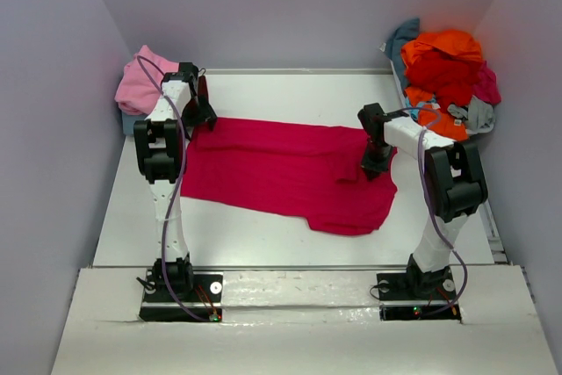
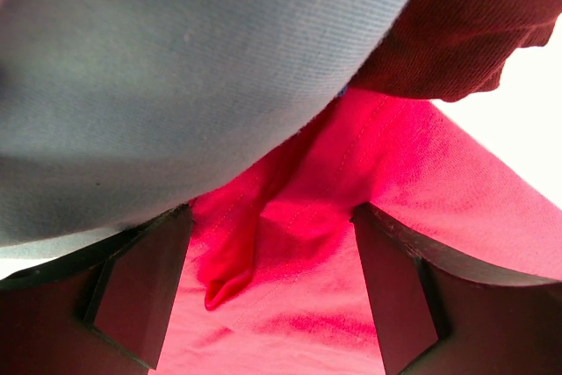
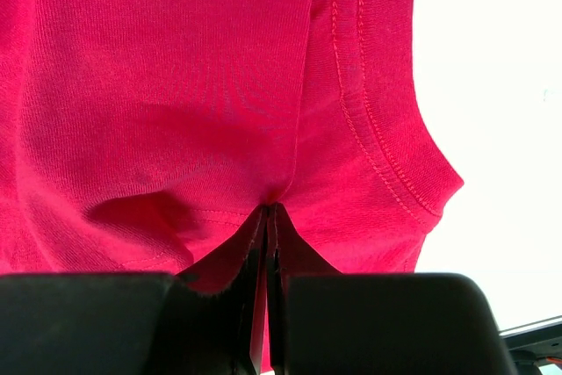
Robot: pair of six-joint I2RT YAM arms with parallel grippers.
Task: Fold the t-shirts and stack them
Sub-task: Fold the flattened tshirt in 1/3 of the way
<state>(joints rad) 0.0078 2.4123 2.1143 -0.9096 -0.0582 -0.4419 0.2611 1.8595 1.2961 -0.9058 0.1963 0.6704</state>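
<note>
A magenta-red t-shirt (image 1: pixel 281 173) lies spread across the middle of the table. My left gripper (image 1: pixel 200 116) is at its far left corner, jaws open, with the red cloth (image 2: pixel 290 243) lying between the fingers (image 2: pixel 140 296). A dusty blue tee (image 2: pixel 176 85) and a maroon one (image 2: pixel 465 24) lie close by it. My right gripper (image 1: pixel 378 162) is shut on a pinch of the magenta-red t-shirt (image 3: pixel 219 111) at its right end, near the hemmed edge (image 3: pixel 378 129).
A pink tee (image 1: pixel 140 81) over blue cloth sits at the back left by the wall. A heap of orange, red, teal, grey and pink tees (image 1: pixel 448 76) fills the back right corner. Walls close in on three sides.
</note>
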